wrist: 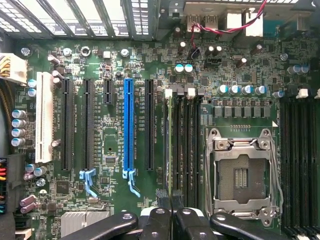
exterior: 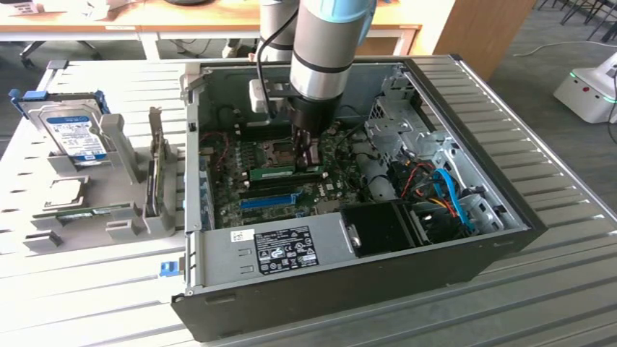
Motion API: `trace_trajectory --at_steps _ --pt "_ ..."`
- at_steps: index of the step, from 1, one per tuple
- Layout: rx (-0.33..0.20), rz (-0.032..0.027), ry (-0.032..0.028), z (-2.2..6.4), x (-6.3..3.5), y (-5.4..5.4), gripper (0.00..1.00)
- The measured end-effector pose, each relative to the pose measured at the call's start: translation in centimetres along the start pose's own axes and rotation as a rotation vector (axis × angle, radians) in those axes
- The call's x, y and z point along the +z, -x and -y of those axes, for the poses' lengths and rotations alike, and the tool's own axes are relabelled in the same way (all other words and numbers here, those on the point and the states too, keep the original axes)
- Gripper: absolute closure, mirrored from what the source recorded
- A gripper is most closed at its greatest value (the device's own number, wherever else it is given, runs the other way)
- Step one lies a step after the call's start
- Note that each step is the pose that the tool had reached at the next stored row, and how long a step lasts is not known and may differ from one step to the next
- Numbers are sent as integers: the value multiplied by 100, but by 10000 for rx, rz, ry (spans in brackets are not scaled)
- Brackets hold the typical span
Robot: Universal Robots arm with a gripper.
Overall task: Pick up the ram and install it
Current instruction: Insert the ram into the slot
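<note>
Pincer clamped narrow on the ram. The ram is edge-on along a black memory slot beside the CPU socket, inside the open PC case. Can't tell if seated.

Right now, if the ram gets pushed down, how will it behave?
The ram, a thin board edge-on in the shut pincer, is probably light and stiff lengthwise, yet apt to tilt sideways. With memory slots close alongside, a crooked push could damage it.
</note>
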State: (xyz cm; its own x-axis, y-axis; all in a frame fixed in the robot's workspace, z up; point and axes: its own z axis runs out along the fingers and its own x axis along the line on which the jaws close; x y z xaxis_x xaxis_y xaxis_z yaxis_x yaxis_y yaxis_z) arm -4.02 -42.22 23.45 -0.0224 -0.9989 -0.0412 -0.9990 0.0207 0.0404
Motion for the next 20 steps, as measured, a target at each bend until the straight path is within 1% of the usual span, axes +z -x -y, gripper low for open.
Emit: trace_trajectory --at_steps 3,6,9,11,14,15,20 --pt "0 -56 0 0 0 16 88" --pt "1 -89 -1 0 0 25 88" --pt "3 -151 -2 0 1 41 88" --pt "2 -176 -4 1 2 43 88" --pt "8 -269 -5 0 2 43 88" --pt "8 -282 -4 0 1 43 88" --pt "8 -282 -5 0 2 43 88"
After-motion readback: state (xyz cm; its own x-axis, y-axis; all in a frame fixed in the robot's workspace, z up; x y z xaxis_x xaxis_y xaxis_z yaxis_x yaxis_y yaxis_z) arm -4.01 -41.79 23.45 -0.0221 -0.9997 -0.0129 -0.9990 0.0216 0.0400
